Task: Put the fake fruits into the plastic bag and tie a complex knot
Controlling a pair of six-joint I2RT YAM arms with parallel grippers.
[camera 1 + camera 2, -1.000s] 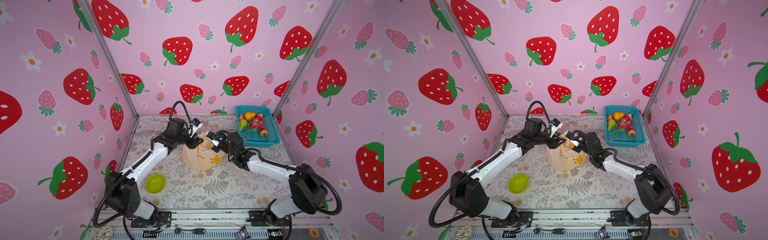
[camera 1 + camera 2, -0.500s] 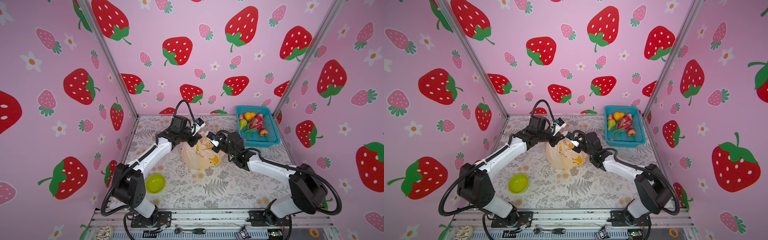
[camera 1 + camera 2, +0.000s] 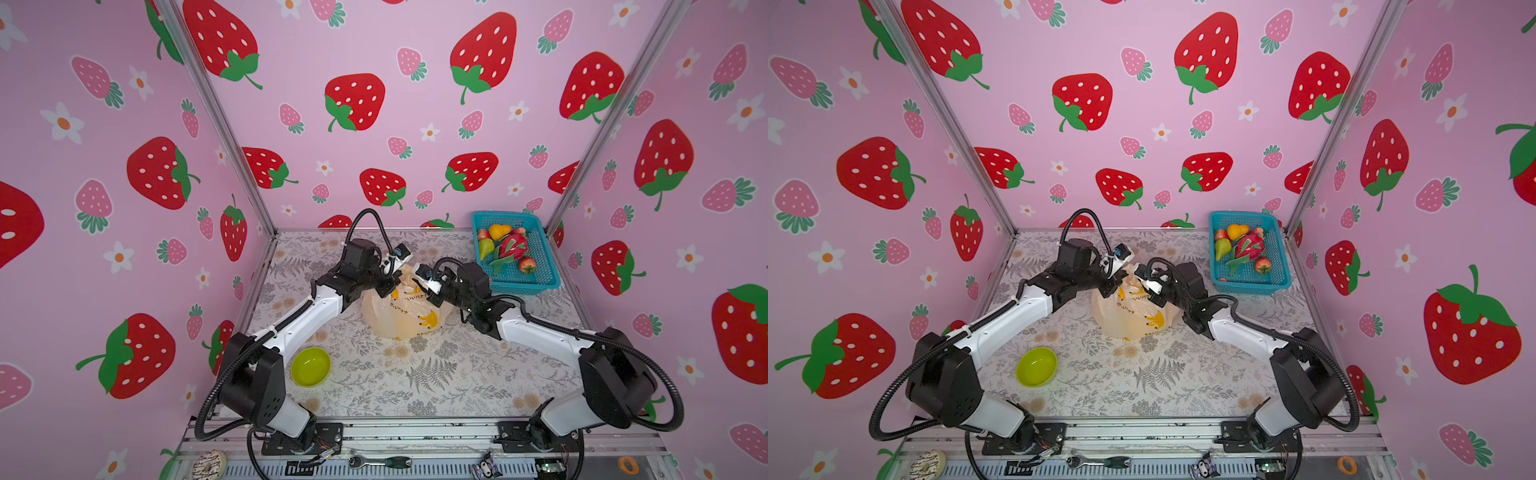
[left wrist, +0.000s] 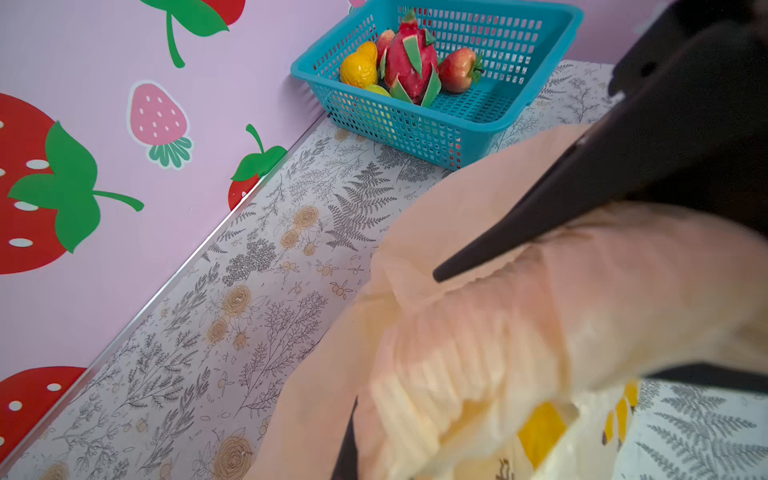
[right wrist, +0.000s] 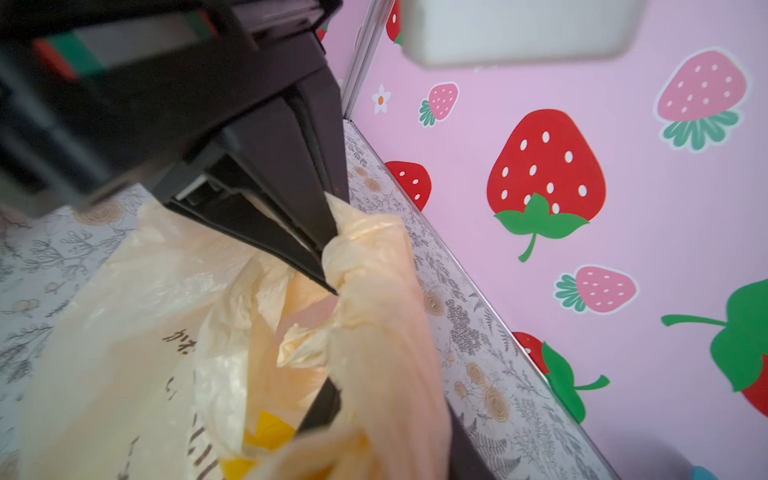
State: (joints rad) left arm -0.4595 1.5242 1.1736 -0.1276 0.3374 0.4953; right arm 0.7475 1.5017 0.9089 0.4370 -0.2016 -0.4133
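Top views both show the front rail nearest, with a frosted doughnut [image 3: 210,461] and a ratchet wrench [image 3: 380,461] lying on it. Beyond it, on the fern-printed desk [image 3: 415,382], a lime-green bowl [image 3: 311,366] sits beside the left arm's shoulder, well apart from the other things.

Further in, at mid-desk, the plastic bag [image 3: 399,316] stands slumped on the desk with its printed side toward the camera. Both arms meet over its gathered top. Seen from the right wrist, the left fingers [image 5: 307,199] are closed, pinching a twisted strand of the bag's neck at their tips. The right fingers [image 5: 322,409] stand apart with another band of the same plastic running between them. Whether they press it or merely flank it, I cannot tell. Yellow shows through the film low down, but I cannot tell if it is print or fruit.

Farthest, in the back right corner against the wall, a teal mesh basket [image 3: 523,286] holds the fake fruits [image 3: 1246,245]. They are an orange pear [image 3: 498,230], a green pear [image 3: 485,248], a dragon fruit [image 3: 512,246] and some red apples [image 3: 527,264], all outside the bag.
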